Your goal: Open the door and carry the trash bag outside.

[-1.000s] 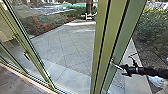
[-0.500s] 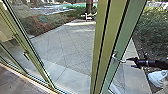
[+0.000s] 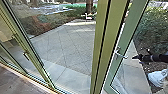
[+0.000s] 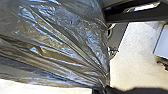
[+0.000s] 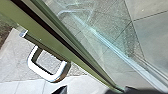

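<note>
Opening the glass door (image 3: 128, 35): bright sliver beside the door post (image 3: 110, 37) suggests it stands ajar.
Door handle (image 3: 122, 55): bare, near 3 o'clock, jutting out where it can be pulled or hooked.
Trash bag (image 4: 57, 45): drawn into creases by the left gripper (image 4: 100, 89), probably so one side carries while the other works the door; whether gripped, and how wide, can't tell.
Right gripper (image 3: 135, 57): just off the handle, holding nothing, spread unclear; aims toward 9 o'clock, right arm (image 3: 158, 58) nearly level from 3 o'clock.
</note>
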### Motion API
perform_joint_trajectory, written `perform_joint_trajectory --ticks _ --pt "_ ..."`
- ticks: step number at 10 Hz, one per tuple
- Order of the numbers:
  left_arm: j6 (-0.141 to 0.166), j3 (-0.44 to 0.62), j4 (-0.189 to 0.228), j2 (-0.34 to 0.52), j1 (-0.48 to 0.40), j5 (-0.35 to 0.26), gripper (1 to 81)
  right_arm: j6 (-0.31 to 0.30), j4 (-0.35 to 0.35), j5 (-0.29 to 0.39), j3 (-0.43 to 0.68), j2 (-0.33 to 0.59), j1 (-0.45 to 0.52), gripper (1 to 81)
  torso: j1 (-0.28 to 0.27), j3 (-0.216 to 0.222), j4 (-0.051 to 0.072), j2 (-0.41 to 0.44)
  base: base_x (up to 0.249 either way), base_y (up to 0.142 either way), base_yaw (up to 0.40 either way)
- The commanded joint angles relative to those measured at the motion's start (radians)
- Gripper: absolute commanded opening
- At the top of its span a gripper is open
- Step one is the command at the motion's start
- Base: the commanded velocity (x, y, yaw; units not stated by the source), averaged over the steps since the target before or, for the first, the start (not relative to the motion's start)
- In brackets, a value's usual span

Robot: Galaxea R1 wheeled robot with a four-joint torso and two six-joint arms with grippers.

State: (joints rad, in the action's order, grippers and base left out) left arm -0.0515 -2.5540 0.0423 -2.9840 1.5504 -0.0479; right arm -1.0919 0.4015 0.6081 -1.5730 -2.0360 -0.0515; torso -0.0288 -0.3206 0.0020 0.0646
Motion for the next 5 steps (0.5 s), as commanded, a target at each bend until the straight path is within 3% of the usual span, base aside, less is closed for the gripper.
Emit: perform_joint_trajectory --ticks 1,3,5 --pt "-0.004 0.011 0.004 -0.003 0.01 -0.081 1.0 0.01 0.207 0.305 0.005 -0.012 0.224 81.1 0.0 0.0 0.0 0.0 0.0 0.0 0.0" --pt "-0.004 0.011 0.004 -0.003 0.01 -0.081 1.0 0.094 0.34 0.441 -0.001 -0.023 0.268 81.1 0.0 0.0 0.0 0.0 0.0 0.0 0.0" --pt "-0.005 0.012 0.002 -0.003 0.01 -0.081 1.0 0.153 0.477 0.519 -0.013 -0.029 0.287 81.1 0.0 0.0 0.0 0.0 0.0 0.0 0.0"
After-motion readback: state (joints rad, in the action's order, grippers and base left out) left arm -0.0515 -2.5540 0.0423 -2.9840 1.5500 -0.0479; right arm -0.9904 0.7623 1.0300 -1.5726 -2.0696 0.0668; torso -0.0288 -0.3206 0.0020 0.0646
